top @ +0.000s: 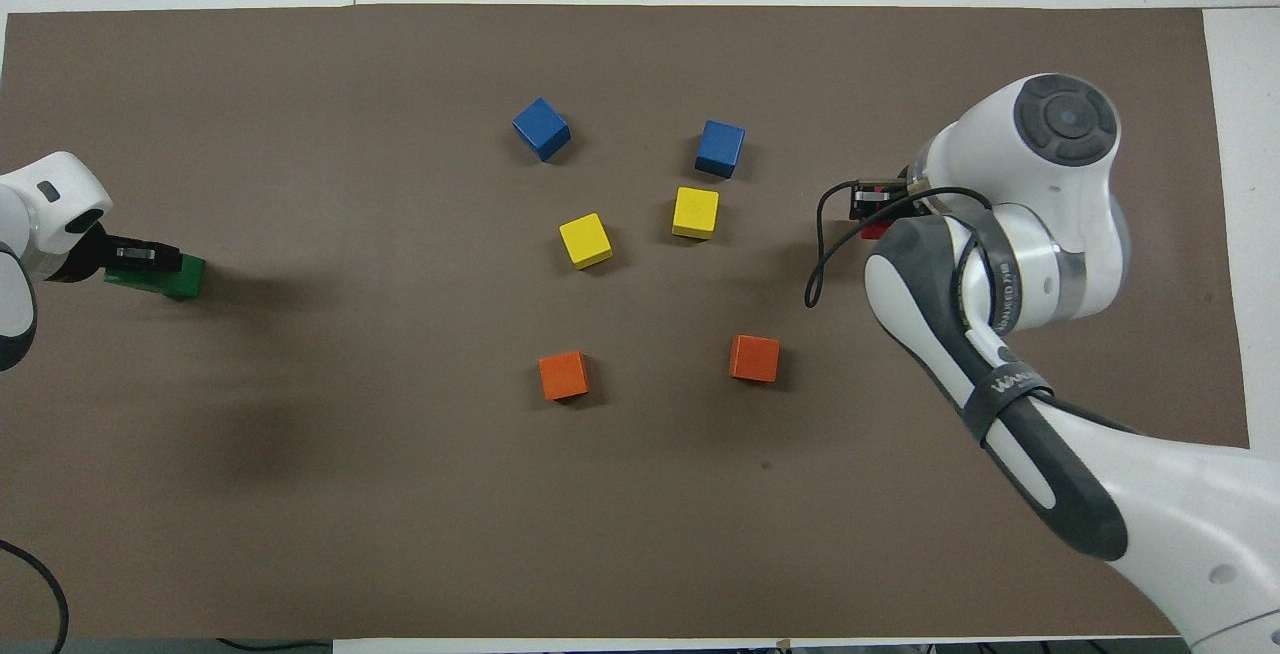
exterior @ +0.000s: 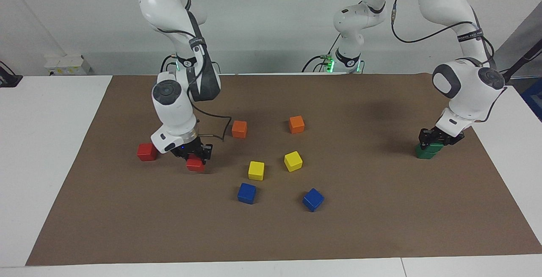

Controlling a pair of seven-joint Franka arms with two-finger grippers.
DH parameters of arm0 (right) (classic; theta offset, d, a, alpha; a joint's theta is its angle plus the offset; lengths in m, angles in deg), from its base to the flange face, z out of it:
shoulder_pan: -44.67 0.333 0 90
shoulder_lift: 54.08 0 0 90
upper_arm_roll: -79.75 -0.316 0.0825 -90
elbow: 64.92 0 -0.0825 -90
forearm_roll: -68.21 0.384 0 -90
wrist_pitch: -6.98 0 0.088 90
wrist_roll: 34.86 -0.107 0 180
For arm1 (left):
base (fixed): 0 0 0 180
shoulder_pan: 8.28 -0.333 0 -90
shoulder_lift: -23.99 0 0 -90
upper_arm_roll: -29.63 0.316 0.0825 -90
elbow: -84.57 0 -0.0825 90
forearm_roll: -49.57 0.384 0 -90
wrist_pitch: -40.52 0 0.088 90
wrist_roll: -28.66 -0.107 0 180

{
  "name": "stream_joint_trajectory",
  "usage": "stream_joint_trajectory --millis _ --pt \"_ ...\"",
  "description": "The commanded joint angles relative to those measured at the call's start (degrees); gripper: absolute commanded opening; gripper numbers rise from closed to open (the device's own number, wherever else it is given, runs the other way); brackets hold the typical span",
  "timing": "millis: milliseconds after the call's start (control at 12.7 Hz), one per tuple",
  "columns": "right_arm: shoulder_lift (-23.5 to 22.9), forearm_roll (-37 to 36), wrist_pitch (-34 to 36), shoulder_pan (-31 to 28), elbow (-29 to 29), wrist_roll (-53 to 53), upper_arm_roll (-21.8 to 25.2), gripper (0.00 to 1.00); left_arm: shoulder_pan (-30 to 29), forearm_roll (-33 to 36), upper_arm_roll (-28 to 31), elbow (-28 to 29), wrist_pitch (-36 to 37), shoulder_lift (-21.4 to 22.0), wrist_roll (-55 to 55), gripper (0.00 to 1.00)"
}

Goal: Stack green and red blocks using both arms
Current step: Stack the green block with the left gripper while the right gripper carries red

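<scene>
Two green blocks (exterior: 427,151) sit stacked at the left arm's end with the left gripper (exterior: 436,140) at the top one, while the right gripper (exterior: 195,155) is around one red block (exterior: 195,164) near the other red block (exterior: 147,152), likely for stacking.

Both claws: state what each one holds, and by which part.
The left claw sits on the upper green block of a two-high stack, the right claw around a red block; whether either grips cannot be told.
</scene>
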State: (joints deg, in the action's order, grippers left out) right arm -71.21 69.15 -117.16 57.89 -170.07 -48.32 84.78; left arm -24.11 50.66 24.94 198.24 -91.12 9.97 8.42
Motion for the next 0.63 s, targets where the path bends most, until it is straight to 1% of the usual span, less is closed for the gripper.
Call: stream_joint_trajectory --millis 0,157,394,551 --pt "5.2 -0.1 5.7 -5.0 -0.4 8.2 -0.5 0.15 -0.9 -1.4 -0.5 2.2 -1.7 1.5 -3.4 0.00" --pt "6.1 -0.1 6.5 -8.6 -1.1 14.8 -0.5 0.15 -0.9 -1.4 -0.5 2.1 -1.8 1.4 -3.5 0.00" --pt "7.5 -0.1 0.1 -11.4 -6.5 19.3 -0.5 0.16 -0.8 -1.5 -0.4 2.0 -2.0 1.3 -3.8 0.00" --pt "7.9 -0.1 -1.5 -12.3 -8.2 20.5 -0.5 0.16 -0.8 -1.5 -0.4 1.6 -2.0 1.2 -3.9 0.00"
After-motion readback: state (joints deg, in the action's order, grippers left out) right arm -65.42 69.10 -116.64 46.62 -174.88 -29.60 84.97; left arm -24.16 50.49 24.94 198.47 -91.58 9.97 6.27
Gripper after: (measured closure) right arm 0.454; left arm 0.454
